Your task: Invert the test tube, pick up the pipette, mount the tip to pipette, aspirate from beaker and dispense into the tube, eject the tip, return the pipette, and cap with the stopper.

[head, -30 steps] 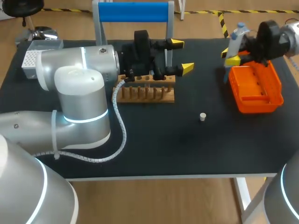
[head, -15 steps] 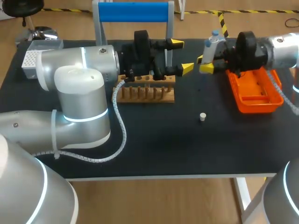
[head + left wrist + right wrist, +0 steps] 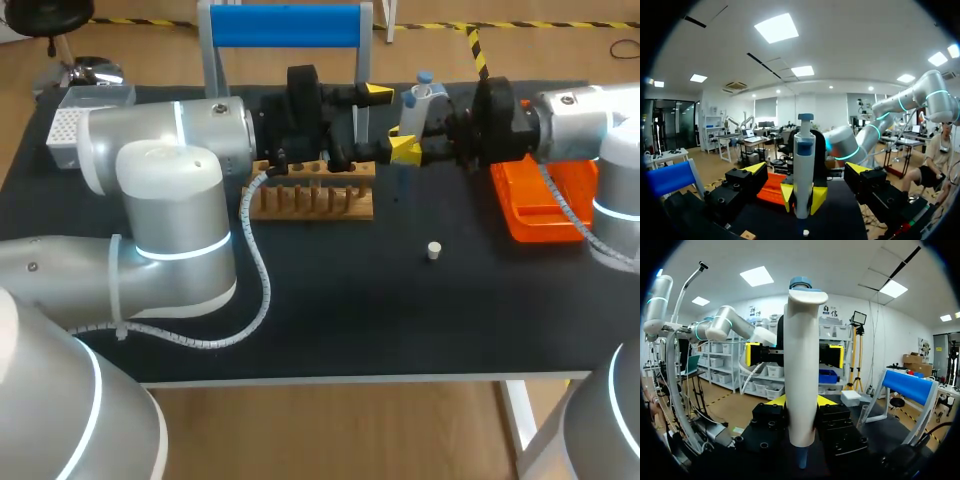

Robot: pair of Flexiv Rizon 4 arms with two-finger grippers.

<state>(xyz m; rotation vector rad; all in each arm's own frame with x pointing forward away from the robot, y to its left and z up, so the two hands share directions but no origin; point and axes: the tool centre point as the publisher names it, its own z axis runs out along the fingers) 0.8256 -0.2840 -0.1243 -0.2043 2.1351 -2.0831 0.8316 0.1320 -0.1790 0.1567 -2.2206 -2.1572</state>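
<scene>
Now the black table (image 3: 330, 310) holds a wooden rack (image 3: 310, 200), an orange plastic tray (image 3: 548, 208) and a small white stopper (image 3: 434, 250); right fingers (image 3: 829, 401) clamp the white blue-topped pipette (image 3: 801, 365), left fingers (image 3: 378, 93) spread wide, empty

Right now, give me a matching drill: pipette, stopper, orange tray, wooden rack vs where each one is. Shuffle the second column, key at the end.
Things
1. pipette
2. stopper
3. orange tray
4. wooden rack

Places
A. at the right side of the table
B. in front of the blue-topped stand
C. upright in the right gripper, which is shut on it
D. alone on the open table, nearer the front edge than the rack

Pairs: 1-C, 2-D, 3-A, 4-B
</scene>
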